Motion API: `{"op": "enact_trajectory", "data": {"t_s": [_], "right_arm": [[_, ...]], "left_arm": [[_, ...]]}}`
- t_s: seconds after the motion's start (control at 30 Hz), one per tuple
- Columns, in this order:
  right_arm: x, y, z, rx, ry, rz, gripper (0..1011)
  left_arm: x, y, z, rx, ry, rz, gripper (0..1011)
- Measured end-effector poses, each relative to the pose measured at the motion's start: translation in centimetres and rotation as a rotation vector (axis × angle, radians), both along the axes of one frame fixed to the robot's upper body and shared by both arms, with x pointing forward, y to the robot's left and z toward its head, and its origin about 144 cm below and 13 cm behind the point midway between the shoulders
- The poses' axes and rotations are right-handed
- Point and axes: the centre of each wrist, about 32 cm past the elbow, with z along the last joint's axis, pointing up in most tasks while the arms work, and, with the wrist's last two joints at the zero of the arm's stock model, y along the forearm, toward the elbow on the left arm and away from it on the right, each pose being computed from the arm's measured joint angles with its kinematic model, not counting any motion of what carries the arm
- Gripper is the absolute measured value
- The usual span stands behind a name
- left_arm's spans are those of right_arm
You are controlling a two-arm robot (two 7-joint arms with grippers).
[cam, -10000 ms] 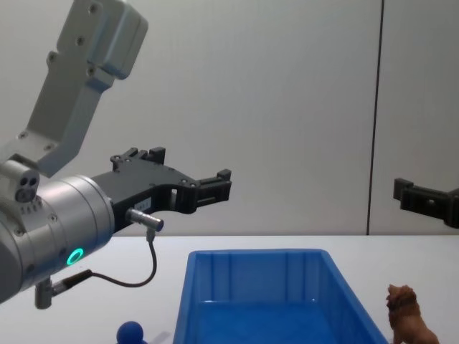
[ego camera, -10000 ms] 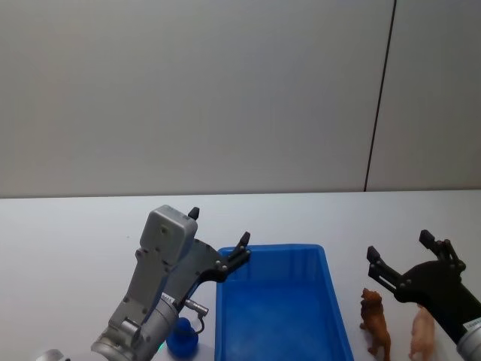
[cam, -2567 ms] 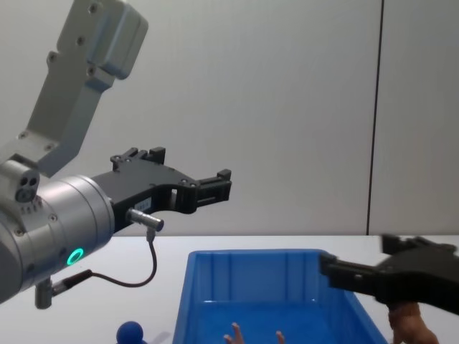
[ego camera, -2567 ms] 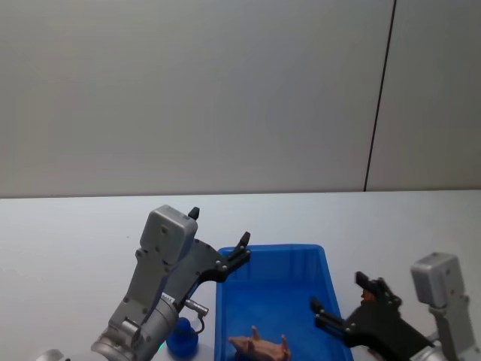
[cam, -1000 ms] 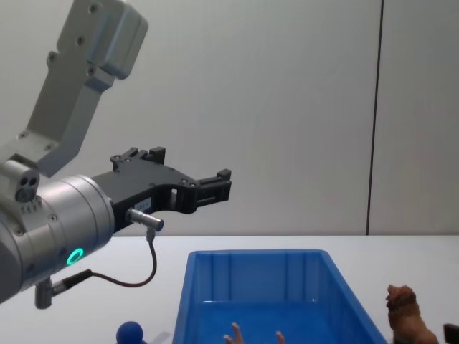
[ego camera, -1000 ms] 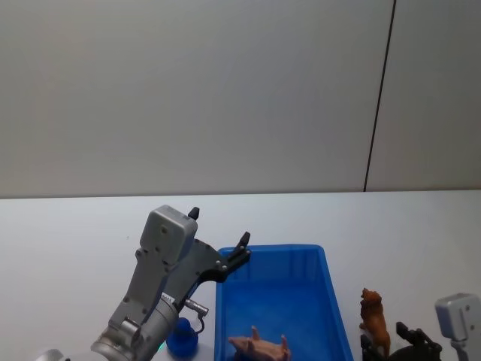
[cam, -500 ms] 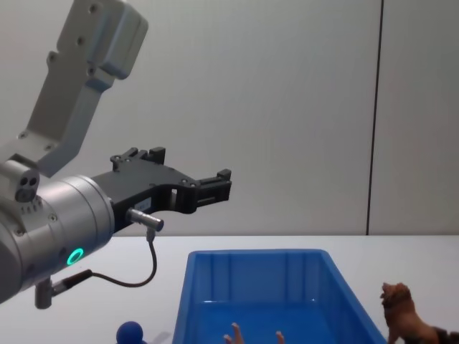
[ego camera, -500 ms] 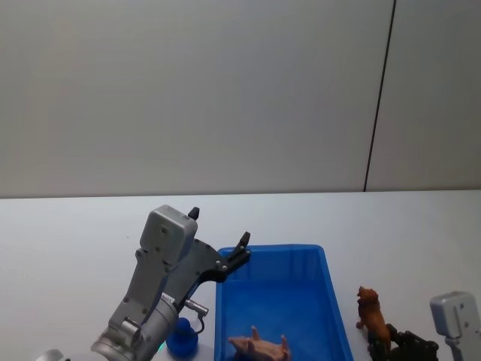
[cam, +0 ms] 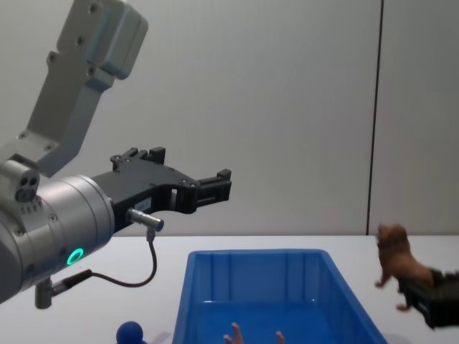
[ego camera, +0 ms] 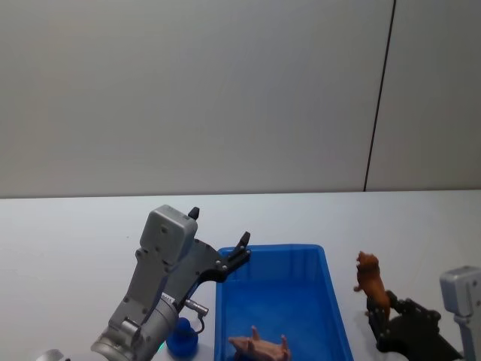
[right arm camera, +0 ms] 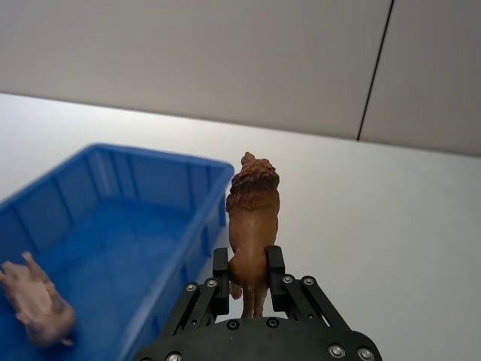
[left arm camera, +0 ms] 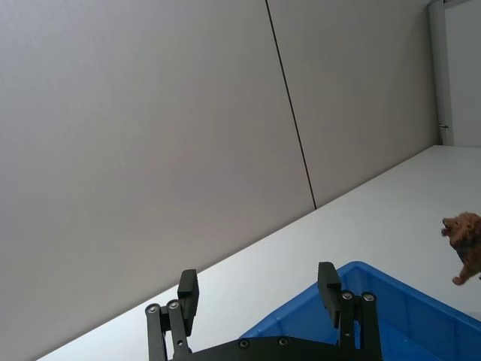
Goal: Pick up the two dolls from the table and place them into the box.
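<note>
My right gripper (ego camera: 380,310) is shut on the brown shaggy-maned doll (ego camera: 370,279), holding it by the legs in the air just right of the blue box (ego camera: 270,248). The right wrist view shows this doll (right arm camera: 254,207) upright between the fingers of the gripper (right arm camera: 248,268), with the box (right arm camera: 150,155) beside it. From the chest, the doll (cam: 394,256) hangs above the table (ego camera: 75,233). The dark blue doll (ego camera: 182,339) stands on the table left of the box, under my left arm. My left gripper (ego camera: 219,227) hovers open over the box's far-left corner.
A pinkish-tan animal toy (ego camera: 260,347) lies on its side inside the box, also seen from the right wrist (right arm camera: 34,302). White tabletop stretches behind and to both sides of the box. A grey wall with a dark vertical seam (ego camera: 379,98) stands behind.
My right gripper has raised the brown doll off the table, straight up beside the box's right wall. The left arm and the blue doll have not moved.
</note>
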Motion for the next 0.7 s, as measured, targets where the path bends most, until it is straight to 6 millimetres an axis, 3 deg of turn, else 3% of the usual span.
{"op": "enact_trajectory", "data": {"t_s": [0.7], "right_arm": [[2.7, 2.3, 2.5, 0.055, -0.097, 0.245, 297]], "left_arm": [[0.0, 0.0, 0.0, 0.0, 0.0, 0.0, 1001]]}}
